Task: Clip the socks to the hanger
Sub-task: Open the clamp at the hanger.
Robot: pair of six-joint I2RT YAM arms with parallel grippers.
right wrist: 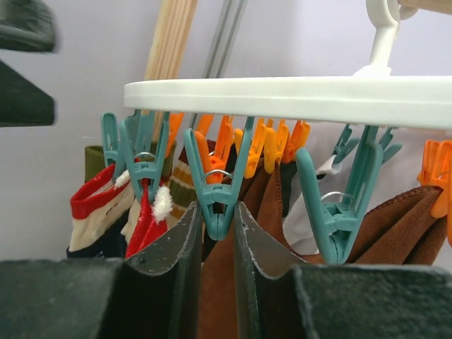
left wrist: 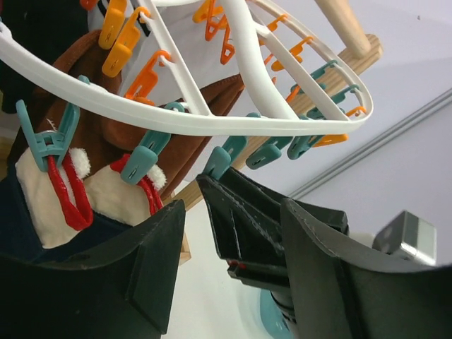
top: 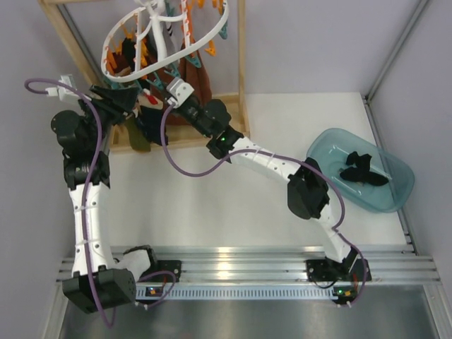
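Teal clip (right wrist: 215, 191) sits between the right gripper's (right wrist: 217, 212) nearly closed jaws, grip unclear; left gripper (left wrist: 233, 212) gapes empty. Next: close the left gripper at the hanger.

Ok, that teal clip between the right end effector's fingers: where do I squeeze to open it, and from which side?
Squeeze the teal clip across its two splayed upper arms, above the wire spring, not at the closed tip where the right end effector now sits. It hangs tip-down from the hanger, so probably come up from below, one finger outside each arm.
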